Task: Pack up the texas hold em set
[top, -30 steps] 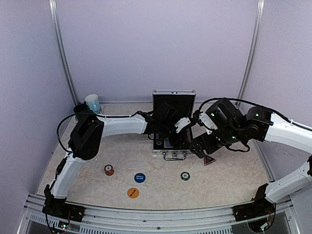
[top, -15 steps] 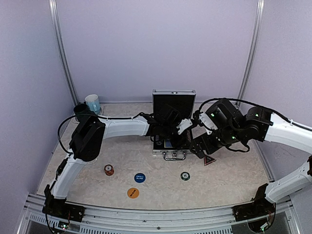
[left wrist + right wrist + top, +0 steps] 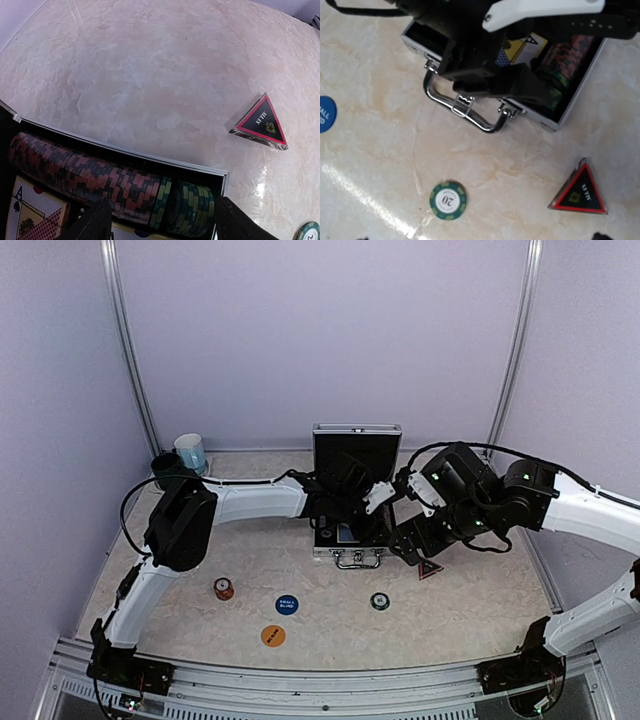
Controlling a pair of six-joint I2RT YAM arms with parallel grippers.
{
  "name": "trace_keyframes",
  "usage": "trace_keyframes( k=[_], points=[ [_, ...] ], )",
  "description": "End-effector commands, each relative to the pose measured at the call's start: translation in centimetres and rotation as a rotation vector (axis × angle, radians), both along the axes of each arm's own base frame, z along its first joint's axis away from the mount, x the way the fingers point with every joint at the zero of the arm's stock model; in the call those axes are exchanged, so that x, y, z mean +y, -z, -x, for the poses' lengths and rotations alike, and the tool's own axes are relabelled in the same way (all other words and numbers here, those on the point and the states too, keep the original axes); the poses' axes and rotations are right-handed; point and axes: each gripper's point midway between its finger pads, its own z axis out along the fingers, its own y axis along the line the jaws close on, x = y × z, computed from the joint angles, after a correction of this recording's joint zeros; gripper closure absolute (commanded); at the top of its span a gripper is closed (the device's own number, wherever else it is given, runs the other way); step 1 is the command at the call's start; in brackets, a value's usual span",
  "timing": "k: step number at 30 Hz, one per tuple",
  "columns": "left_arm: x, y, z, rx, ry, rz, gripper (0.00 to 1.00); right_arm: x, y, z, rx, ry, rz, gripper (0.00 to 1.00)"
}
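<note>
The silver case lies open at the table's middle, its lid upright. In the case a long row of red-and-black chips ends in a short green chip stack, beside a card deck. My left gripper hangs open over the case's right end, its fingers straddling the green chips without touching them. My right gripper is open just right of the case, above bare table. A single green 20 chip and the dark triangular marker lie in front of the case.
A red chip stack, a blue button and an orange button lie on the near left table. Two mugs stand at the back left. The case handle sticks out toward me.
The left arm has edged slightly to the right over the case. The right arm and the loose pieces have not moved.
</note>
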Motion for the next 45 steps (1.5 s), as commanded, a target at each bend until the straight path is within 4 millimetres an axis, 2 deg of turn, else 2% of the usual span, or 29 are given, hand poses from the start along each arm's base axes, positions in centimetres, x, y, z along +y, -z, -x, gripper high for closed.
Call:
trace_keyframes(
  k=[1,6,15,26,33,45],
  points=[
    [-0.2,-0.9,1.0,0.026,0.043,0.052,0.3,-0.1,0.3,-0.3,0.001,0.008,0.0,0.03],
    [-0.3,-2.2,1.6,0.026,0.064,0.081,0.3,0.0,0.3,-0.3,0.004,0.005,0.002,0.03],
    [0.1,0.2,-0.1,-0.003,-0.017,0.003,0.3,0.0,0.3,-0.3,0.004,0.006,0.0,0.01],
    [0.4,0.3,-2.0,-0.061,-0.116,-0.009,0.31,-0.2,0.3,-0.3,0.001,0.013,0.001,0.01],
    [0.5,-0.5,-2.3,-0.077,-0.15,0.035,0.31,-0.2,0.4,-0.2,0.005,0.014,-0.002,0.01],
    [1.3,-1.9,-1.5,-0.061,-0.165,0.056,0.16,-0.1,0.9,0.0,0.019,0.005,-0.005,0.01]
  ],
)
